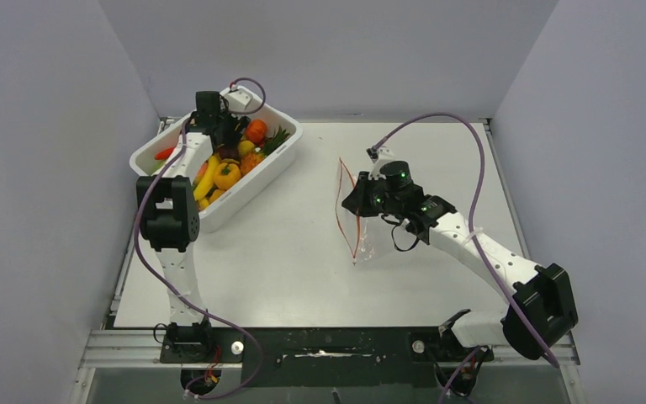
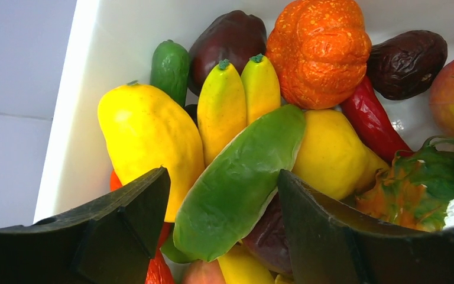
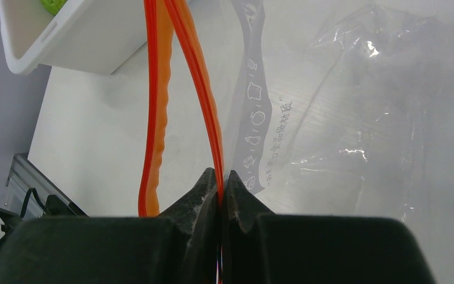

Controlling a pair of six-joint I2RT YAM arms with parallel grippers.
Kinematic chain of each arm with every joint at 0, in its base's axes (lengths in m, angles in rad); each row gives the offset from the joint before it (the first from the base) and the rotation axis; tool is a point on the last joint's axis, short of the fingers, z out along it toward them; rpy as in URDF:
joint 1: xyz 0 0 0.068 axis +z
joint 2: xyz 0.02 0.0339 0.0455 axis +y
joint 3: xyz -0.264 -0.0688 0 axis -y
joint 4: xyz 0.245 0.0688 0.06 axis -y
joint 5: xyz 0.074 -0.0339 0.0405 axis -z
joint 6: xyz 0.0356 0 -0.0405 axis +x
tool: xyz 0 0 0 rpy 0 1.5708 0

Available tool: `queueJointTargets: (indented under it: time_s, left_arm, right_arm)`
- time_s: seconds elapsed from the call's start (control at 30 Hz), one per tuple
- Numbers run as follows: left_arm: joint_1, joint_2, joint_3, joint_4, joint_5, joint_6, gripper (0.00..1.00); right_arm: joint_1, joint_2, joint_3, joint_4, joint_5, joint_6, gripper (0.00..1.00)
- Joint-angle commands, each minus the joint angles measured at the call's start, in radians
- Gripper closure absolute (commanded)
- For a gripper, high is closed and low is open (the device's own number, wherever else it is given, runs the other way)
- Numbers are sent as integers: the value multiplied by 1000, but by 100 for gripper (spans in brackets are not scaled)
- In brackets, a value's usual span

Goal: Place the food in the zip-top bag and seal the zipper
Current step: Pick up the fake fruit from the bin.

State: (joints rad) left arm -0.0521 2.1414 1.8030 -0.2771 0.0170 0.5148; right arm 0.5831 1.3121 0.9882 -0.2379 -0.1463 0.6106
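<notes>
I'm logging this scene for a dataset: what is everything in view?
tub: one, white, far left of the table
food: many pieces, yellow, green, orange, red and dark purple, heaped in the tub
green pod: one, on top of the heap
zip-top bag: one, clear, right of centre, mouth towards the tub
zipper: one, red-orange, its two strips parted
left tool: one, black, open, either side of the green pod
right tool: one, black, shut on one zipper strip

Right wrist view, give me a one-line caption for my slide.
Right gripper shut on one lip of the red zipper, holding open the mouth of the clear zip-top bag.
</notes>
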Motion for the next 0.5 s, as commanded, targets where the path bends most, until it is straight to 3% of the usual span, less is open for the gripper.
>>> queueJointTargets:
  time_s: [0.0, 0.2, 0.47]
  left_arm:
    - [9, 26, 25, 23, -23, 39, 36]
    - [1, -24, 20, -63, 83, 68, 34]
    - [3, 1, 65, -125, 83, 107, 32]
  right_arm:
    - [-1, 4, 42, 31, 8, 3, 100]
    - [0, -20, 17, 43, 11, 14, 100]
    - [0, -25, 16, 35, 17, 3, 100]
